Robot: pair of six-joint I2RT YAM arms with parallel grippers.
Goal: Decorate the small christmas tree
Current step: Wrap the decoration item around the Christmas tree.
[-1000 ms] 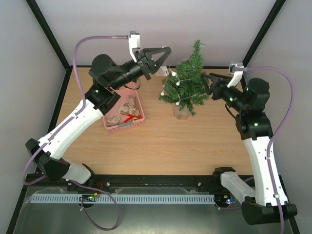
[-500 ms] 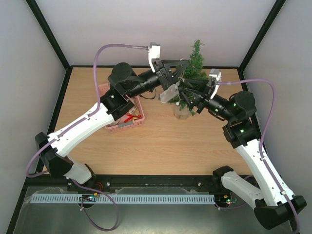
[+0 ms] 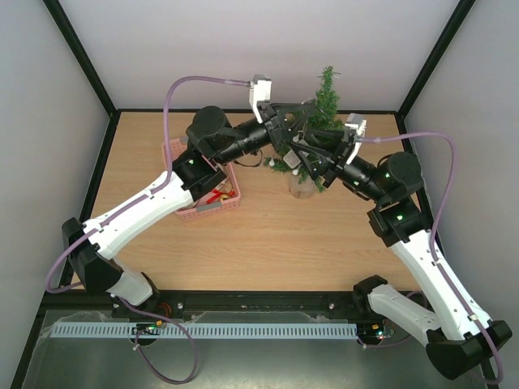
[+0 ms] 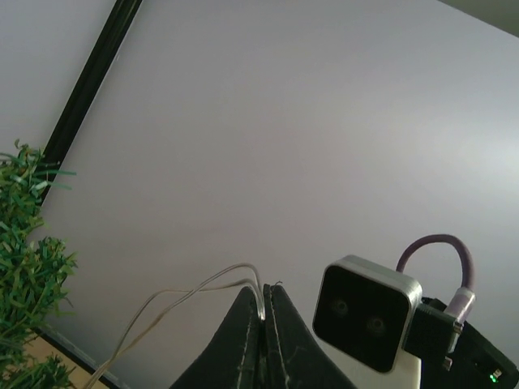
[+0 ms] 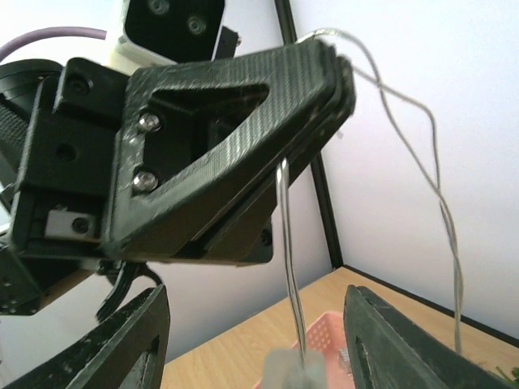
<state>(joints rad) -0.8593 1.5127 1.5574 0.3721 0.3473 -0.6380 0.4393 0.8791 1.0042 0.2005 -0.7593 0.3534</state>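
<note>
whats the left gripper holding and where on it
The left gripper is shut on a thin clear wire, pinched at the fingertips partway along its length, with strands trailing off both ways. The right gripper is open and holds nothing.

The basket (image 3: 207, 211) sits left of the small christmas tree (image 3: 327, 93).

lab cell: black frame (image 3: 81, 61), white walls (image 3: 243, 49)

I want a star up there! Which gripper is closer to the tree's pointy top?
Left. The left gripper is beside the pointy top of the small christmas tree, jaws shut on a wire. The right gripper is lower, open by the middle branches.
</note>
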